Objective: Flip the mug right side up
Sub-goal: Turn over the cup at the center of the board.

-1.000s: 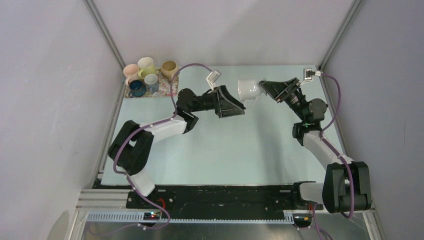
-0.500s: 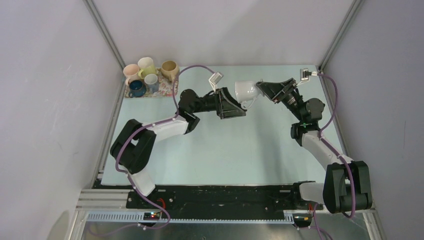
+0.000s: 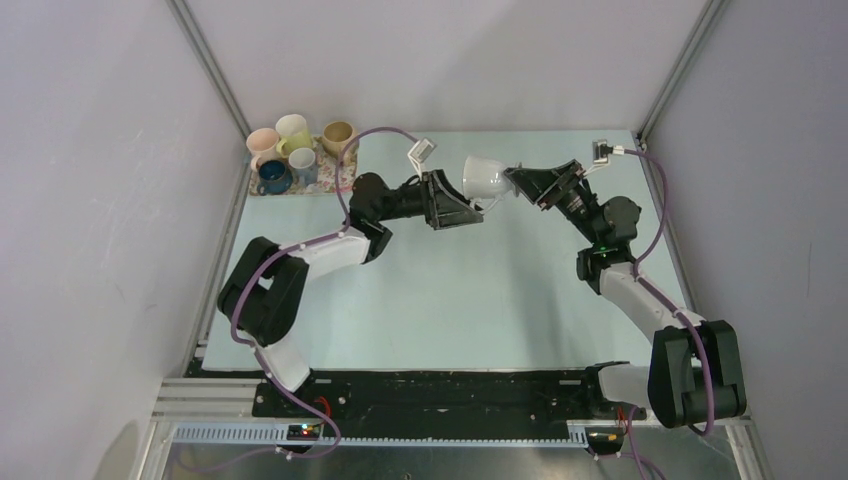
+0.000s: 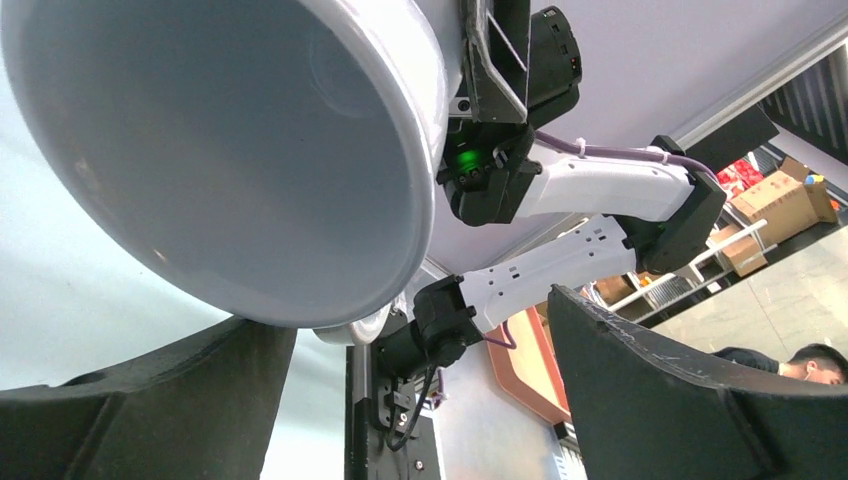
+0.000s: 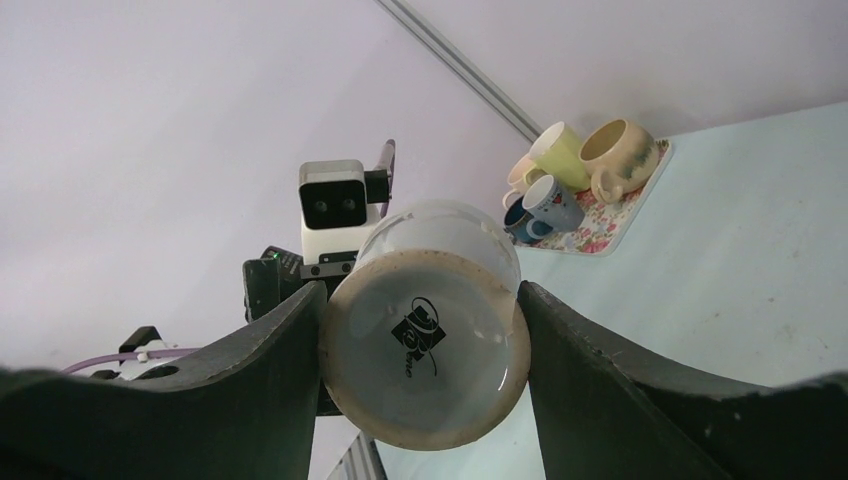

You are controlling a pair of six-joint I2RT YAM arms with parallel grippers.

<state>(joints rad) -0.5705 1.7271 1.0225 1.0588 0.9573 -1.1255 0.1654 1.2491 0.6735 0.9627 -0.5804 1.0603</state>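
The mug (image 3: 488, 177) is up off the bench (image 3: 450, 300), over its far middle, lying on its side between the two arms. Its mouth points towards the left arm (image 3: 330, 250) and its base towards the right arm (image 3: 625, 285). From above that is about all one gets: a white cup pinched at its narrow end, the handle (image 3: 490, 206) on the near side just by the left jaws.

The right wrist camera settles the grip. The right jaws are closed on the mug's foot, one dark finger (image 5: 275, 390) pressed on each side, and the flat base with a black logo (image 5: 412, 335) faces the lens. Behind it sit the left wrist's camera box (image 5: 333, 205) and, in the far corner, the flowered tray (image 5: 612, 226) of other mugs (image 5: 618, 152).

The left wrist camera gives the opposite end — the mug's open mouth and bare white inside, filling the upper left. The left jaws stand wide open with nothing held; a finger (image 4: 680, 400) shows low at each side. The rim crosses the left-hand one, but I cannot tell whether it touches.
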